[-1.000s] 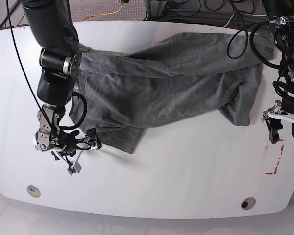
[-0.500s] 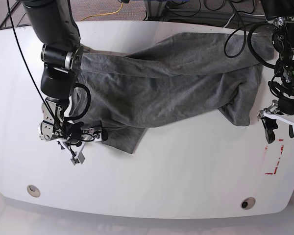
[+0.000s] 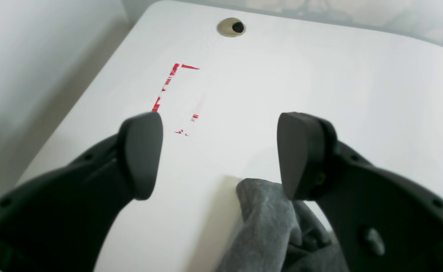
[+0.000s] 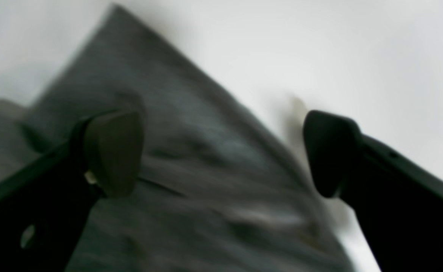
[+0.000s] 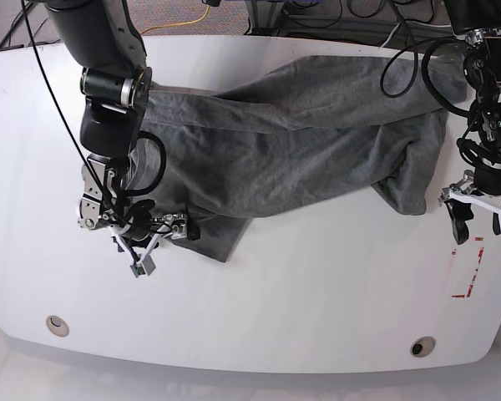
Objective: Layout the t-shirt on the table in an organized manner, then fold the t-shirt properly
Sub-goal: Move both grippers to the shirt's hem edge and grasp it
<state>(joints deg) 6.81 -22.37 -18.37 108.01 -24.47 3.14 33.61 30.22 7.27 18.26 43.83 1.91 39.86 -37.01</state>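
T-shirt (image 5: 292,142) lying bunched and twisted across the far half of the table (image 5: 317,292), still waiting to be spread out.

Right claw (image 4: 221,151) is hanging released, its jaws straddling the cloth's near corner; left claw (image 3: 217,155) is hanging released, grasping nothing, with a grey fold just under one jaw. Laying out is in hand; next, I judge, each claw needs to be pinching an edge and pulling outward. Red tape marks (image 3: 176,98) and a cable hole (image 3: 230,27) are lying beyond the left claw on the glossy white top.

Bright even light; glossy table (image 5: 317,276) glares softly; right wrist view motion-blurred; base view sharp.
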